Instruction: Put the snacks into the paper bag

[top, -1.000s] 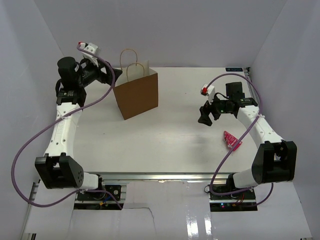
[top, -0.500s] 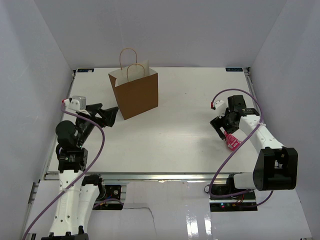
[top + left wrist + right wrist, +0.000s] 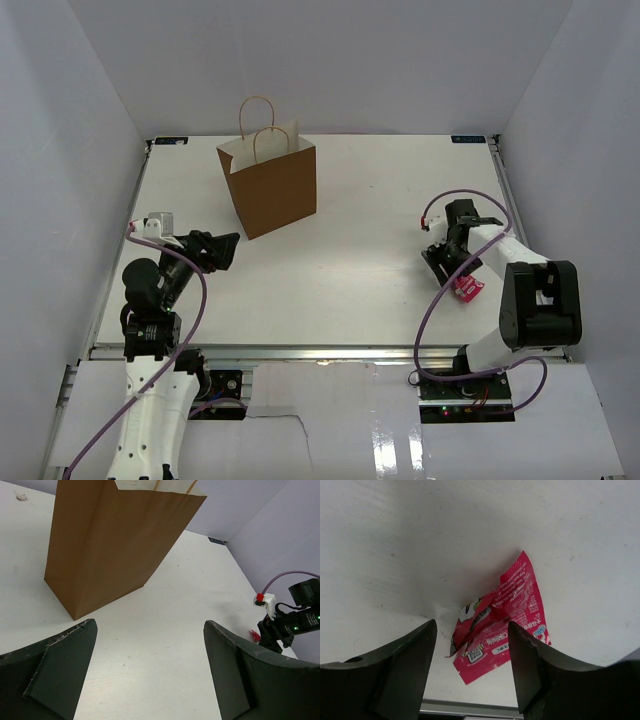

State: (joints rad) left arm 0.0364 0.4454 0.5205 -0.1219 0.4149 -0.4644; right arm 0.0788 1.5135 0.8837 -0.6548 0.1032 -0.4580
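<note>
Noting white table [image 3: 350, 285] lying faintly scuffed, pale lilac walls [image 3: 330, 60] closing round it on three sides, metal rail [image 3: 330, 352] running along its near edge, small blue label [image 3: 468, 139] sitting at its far right corner.

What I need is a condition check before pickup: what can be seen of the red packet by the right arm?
The red packet is a small crinkled pouch, foil by its look, red-pink with white print, a barcode and a small square code. It lies flat on the white table near its right edge, creased across the middle. The right hand is above it, open, one finger on either side; whether they touch it cannot be told.
</note>
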